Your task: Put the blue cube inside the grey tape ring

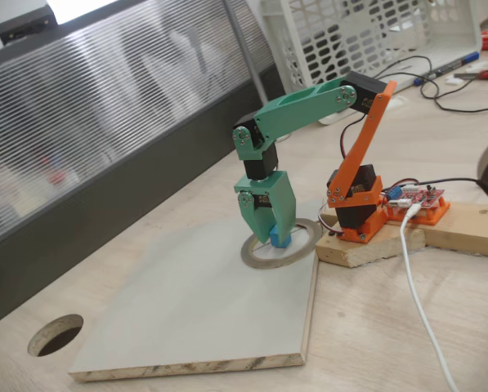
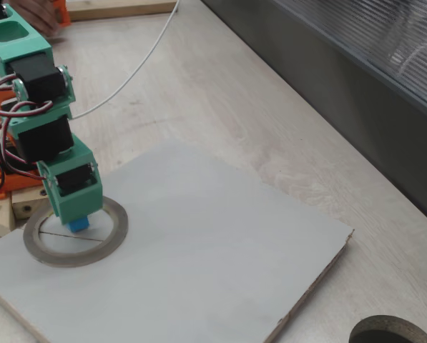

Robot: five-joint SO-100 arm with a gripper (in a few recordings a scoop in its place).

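Note:
My green gripper [image 1: 275,233] points straight down over the grey tape ring [image 1: 252,255], which lies flat on a pale board. The blue cube [image 1: 280,238] sits between the fingers, its lower part sticking out below them. In both fixed views the cube is within the ring's opening, at or just above the board; I cannot tell whether it touches. From the other side, the gripper [image 2: 76,217] covers the top of the cube [image 2: 79,226], which sits toward the far side of the ring [image 2: 114,233].
The pale board [image 1: 186,310] lies on the wooden tabletop. A dark round hole [image 1: 55,335] is cut through the table beyond the board's corner. The arm's orange base [image 1: 360,214] stands on wooden blocks beside the ring. A white cable [image 1: 419,294] trails off.

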